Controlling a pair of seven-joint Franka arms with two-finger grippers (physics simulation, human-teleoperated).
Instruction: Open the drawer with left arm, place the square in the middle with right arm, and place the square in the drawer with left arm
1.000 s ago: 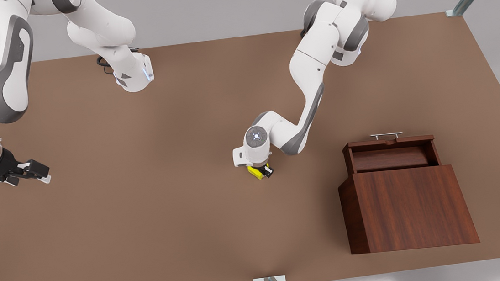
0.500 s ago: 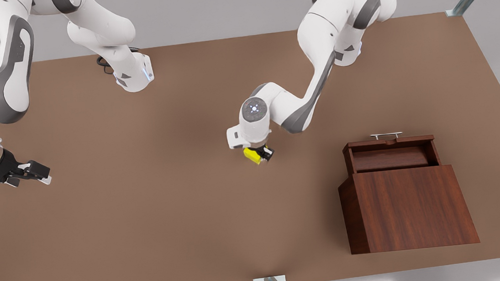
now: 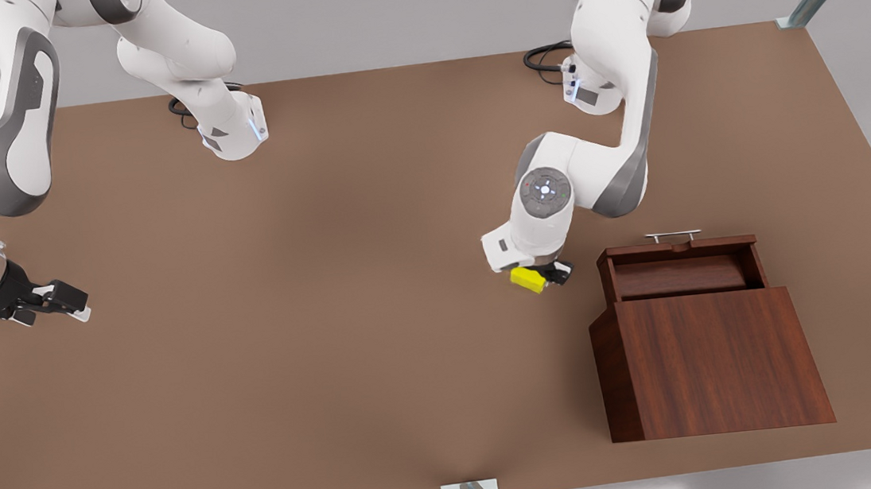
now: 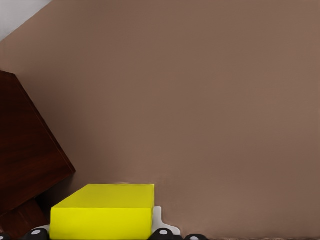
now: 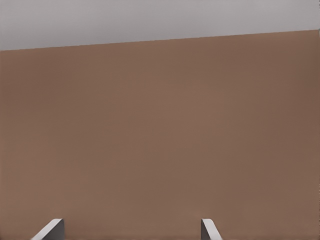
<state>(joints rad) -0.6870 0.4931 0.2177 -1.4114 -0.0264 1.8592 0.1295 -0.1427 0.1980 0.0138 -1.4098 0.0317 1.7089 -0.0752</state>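
square [image 3: 528, 279], small, stiff and we judge light, sits pinched by its flat sides in our left pincer [image 3: 542, 274] above the table [image 3: 328, 287] beside the open drawer [image 3: 678, 273], while our right pincer [image 3: 61, 300] waits spread.

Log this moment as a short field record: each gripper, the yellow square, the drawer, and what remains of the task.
left gripper: shut on the square, beside the wooden box's open end
right gripper: open, empty, waiting at the table's edge on the front view's left
square: yellow, held in the left gripper, short of the drawer
drawer: pulled open, inside looks empty
handle: silver bar on the drawer's front
wooden box: on the table, front view's right
remaining: carry the square over the drawer and release it
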